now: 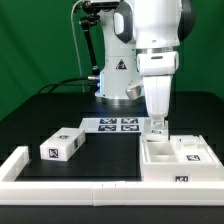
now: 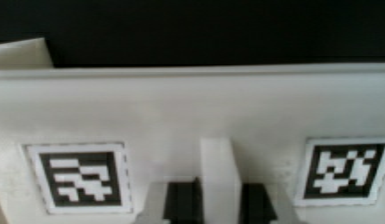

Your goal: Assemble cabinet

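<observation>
Cabinet body (image 1: 172,160) on the tabletop (image 1: 110,158), at the exterior view's right. The end effector (image 1: 157,128) stands at its rear wall; in the wrist view its fingers (image 2: 182,205) clench a white rib between two tags. Drawer block (image 1: 62,146) lies well apart.

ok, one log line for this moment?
stage: cabinet assembly | tool: low at cabinet body | fingers: either side of a white rib, grip unclear | drawer block: lying apart, exterior view's left

The arm (image 1: 150,40) hangs upright, its end effector (image 1: 157,127) pointing straight down, fingers (image 2: 182,206) narrowly parted.
</observation>
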Controlling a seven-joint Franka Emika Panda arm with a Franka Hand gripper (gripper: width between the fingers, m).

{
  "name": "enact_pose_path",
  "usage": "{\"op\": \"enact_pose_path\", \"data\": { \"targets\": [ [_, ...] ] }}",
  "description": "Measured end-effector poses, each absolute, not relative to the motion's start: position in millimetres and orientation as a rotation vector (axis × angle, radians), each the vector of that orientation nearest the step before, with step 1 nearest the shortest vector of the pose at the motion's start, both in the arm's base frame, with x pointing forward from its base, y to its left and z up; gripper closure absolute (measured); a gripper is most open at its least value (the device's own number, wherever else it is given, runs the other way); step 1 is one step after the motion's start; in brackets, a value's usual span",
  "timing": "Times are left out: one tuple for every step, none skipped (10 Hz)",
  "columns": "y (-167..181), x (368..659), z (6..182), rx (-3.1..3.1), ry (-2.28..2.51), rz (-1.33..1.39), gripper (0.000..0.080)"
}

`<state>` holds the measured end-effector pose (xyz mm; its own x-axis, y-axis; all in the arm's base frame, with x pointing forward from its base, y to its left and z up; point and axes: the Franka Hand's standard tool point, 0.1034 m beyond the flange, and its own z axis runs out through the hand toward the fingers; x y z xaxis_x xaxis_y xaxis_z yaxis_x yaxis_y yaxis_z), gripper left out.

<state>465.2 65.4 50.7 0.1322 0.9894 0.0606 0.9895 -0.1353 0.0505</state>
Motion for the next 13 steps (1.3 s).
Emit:
{"op": "enact_pose_path", "data": {
  "targets": [
    [65.0, 465.4, 51.0, -2.36, -2.067, -0.117, 0.0729],
    [64.0, 465.5, 52.2, -2.346, -2.085, -0.113, 0.0729],
    [62.9, 466.2, 54.5, -2.347, -2.089, -0.11, 0.0729],
    [63.0, 467.5, 57.4, -2.353, -2.09, -0.115, 0.0729],
    [62.4, 468.4, 61.4, -2.357, -2.094, -0.118, 0.0729],
    [61.1, 468.7, 62.9, -2.359, -2.094, -0.111, 0.0729],
    [60.9, 468.3, 62.2, -2.359, -2.092, -0.11, 0.0729],
    [60.9, 468.1, 62.0, -2.359, -2.092, -0.109, 0.0729],
    [60.9, 468.1, 61.9, -2.359, -2.092, -0.109, 0.0729],
    [61.7, 468.0, 61.7, -2.357, -2.093, -0.109, 0.0729],
    [63.6, 468.9, 61.3, -2.351, -2.099, -0.111, 0.0729],
    [63.6, 471.2, 61.3, -2.35, -2.1, -0.115, 0.0729],
    [62.7, 472.9, 61.3, -2.351, -2.1, -0.118, 0.0729]
  ]
}}
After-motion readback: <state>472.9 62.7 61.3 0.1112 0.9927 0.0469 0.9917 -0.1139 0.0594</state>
